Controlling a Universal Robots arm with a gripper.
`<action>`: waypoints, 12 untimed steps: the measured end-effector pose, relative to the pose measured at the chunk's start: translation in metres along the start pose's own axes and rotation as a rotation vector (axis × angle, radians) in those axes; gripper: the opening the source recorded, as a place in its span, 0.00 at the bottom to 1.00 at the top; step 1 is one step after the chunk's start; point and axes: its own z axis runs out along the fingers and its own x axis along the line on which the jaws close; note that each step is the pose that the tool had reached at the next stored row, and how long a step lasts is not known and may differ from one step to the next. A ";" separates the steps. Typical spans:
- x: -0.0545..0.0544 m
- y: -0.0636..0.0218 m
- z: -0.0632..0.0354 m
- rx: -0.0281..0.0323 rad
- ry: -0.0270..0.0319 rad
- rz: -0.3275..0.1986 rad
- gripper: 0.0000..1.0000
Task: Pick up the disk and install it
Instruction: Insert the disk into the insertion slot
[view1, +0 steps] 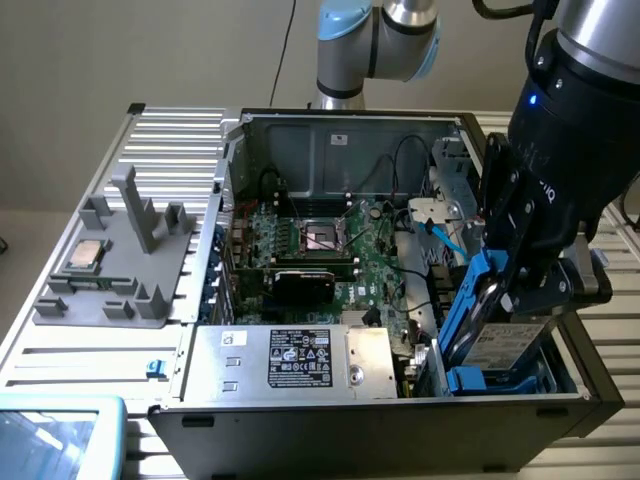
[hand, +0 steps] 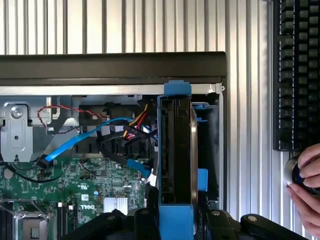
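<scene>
My gripper (view1: 518, 292) clenched on disk (view1: 505, 345), lower right of exterior view. Disk held on edge, tilted, blue rails leading, to suit narrow slot in corner of computer case (view1: 300, 150). Lower end inside case, not seated.

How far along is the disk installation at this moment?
Pickup is done: the gripper holds the disk. In hand: the disk stands tilted, its lower end in the drive bay of the computer case. Left: it is not yet seated or released.
</scene>
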 end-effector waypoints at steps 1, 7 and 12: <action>0.001 0.0000 0.0013 0.0000 0.0003 0.000 0.37; 0.004 -0.0002 0.0084 0.0001 0.0029 -0.002 0.37; 0.004 -0.0001 0.0089 0.0001 0.0026 -0.002 0.37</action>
